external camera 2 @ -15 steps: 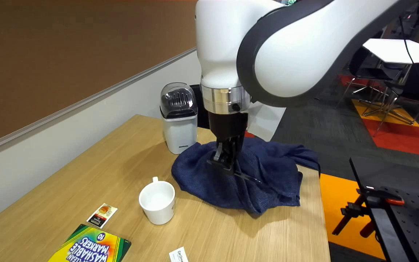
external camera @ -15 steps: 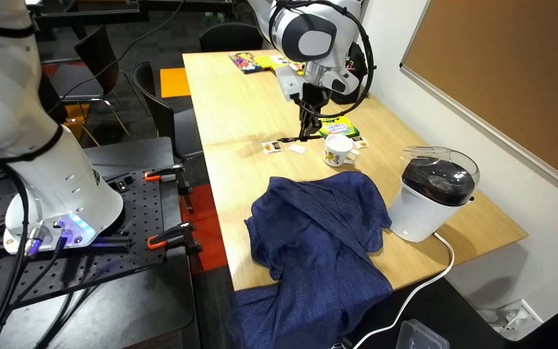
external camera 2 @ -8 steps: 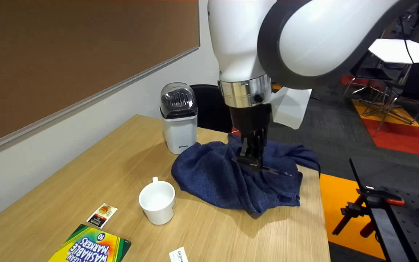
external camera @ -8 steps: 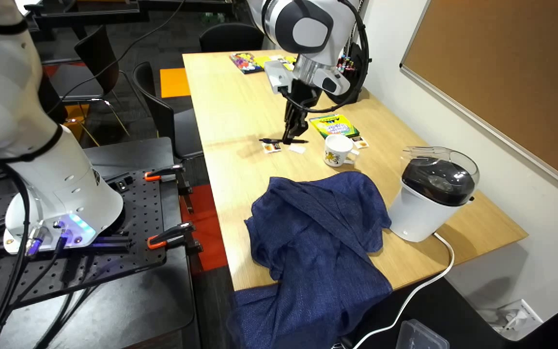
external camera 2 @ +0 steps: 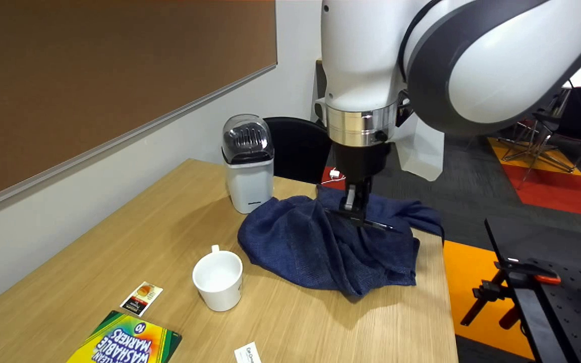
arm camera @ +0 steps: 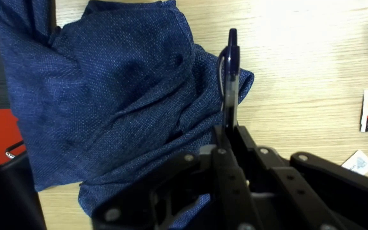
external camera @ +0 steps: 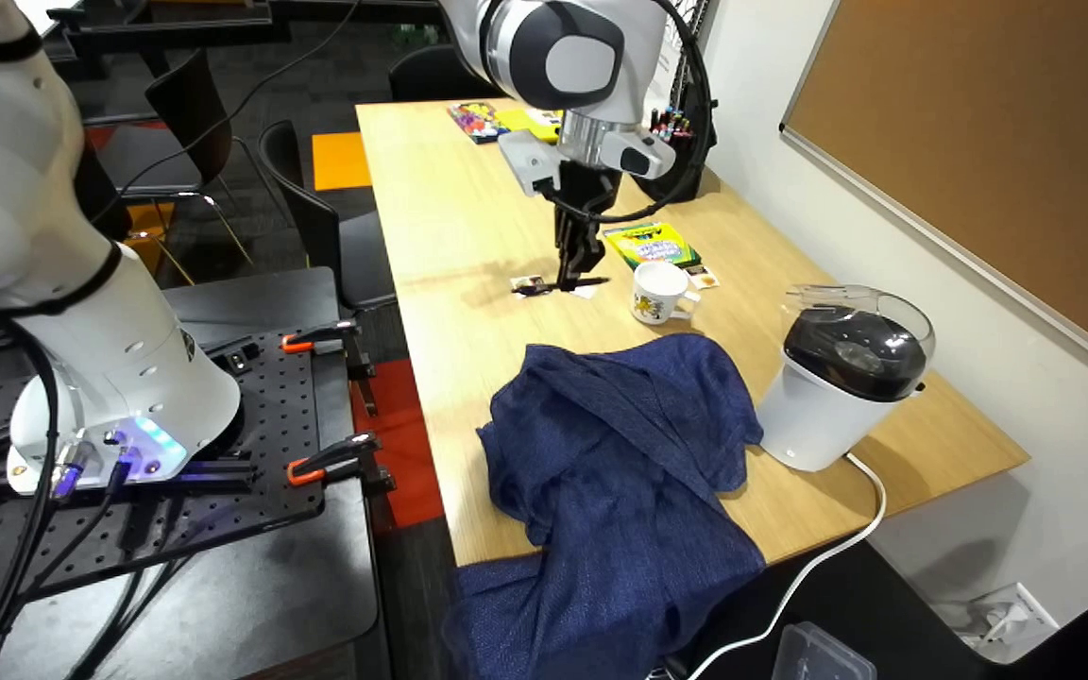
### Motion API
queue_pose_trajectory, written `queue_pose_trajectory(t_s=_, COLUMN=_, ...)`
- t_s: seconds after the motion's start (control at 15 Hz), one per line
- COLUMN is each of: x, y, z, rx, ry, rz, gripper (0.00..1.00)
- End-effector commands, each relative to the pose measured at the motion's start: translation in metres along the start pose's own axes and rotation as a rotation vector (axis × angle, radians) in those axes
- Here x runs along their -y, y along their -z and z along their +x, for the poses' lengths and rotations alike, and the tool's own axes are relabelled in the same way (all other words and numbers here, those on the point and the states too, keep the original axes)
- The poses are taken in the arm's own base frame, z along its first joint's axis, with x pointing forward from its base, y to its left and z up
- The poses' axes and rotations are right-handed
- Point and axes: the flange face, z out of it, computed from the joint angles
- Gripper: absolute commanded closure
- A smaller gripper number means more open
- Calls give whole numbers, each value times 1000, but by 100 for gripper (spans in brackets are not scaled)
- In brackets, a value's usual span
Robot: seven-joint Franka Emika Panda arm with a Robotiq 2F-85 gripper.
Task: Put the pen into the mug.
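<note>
My gripper (arm camera: 230, 128) is shut on the dark pen (arm camera: 232, 68), whose clip end sticks out beyond the fingertips in the wrist view. In both exterior views the gripper (external camera: 569, 280) (external camera 2: 355, 214) points down and holds the pen (external camera: 535, 289) (external camera 2: 380, 225) crosswise, lying nearly level with a slight tilt, above the table. The white mug (external camera: 655, 293) stands upright on the table, to the right of the pen in that exterior view. It also shows at the left of the gripper in an exterior view (external camera 2: 218, 282), with its opening up and its inside white. The mug is out of the wrist view.
A crumpled blue cloth (external camera: 620, 444) lies near the mug. A white machine with a black, clear-topped lid (external camera: 823, 397) stands beyond it. A yellow-green marker box (external camera: 654, 246), a small packet (external camera 2: 141, 298) and a white card (external camera 2: 248, 354) lie on the table. A black container (external camera: 681, 161) stands by the wall.
My gripper has moved away from the mug with the pen still held, leftward in an exterior view, rightward in an exterior view. Lately it has risen slightly. The mug and cloth have not moved.
</note>
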Motion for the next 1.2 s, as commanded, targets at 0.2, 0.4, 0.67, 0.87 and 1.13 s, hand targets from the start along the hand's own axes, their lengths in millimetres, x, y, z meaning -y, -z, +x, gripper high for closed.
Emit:
queue_pose_trajectory(t_s=0.2, x=-10, y=3, z=-1, rx=-67, ry=-19, rz=20, gripper=89)
queue_pose_trajectory(t_s=0.4, x=-13, y=4, z=-1, rx=-70, ry=-24, rz=21, gripper=89)
queue_pose_trajectory(t_s=0.67, x=-20, y=5, z=5, rx=-110, ry=35, rz=54, gripper=97)
queue_pose_trajectory(t_s=0.87, x=-31, y=9, z=16, rx=-208, ry=155, rz=90, gripper=97)
queue_pose_trajectory(t_s=1.13, x=-34, y=11, z=27, rx=-307, ry=330, rz=159, gripper=97)
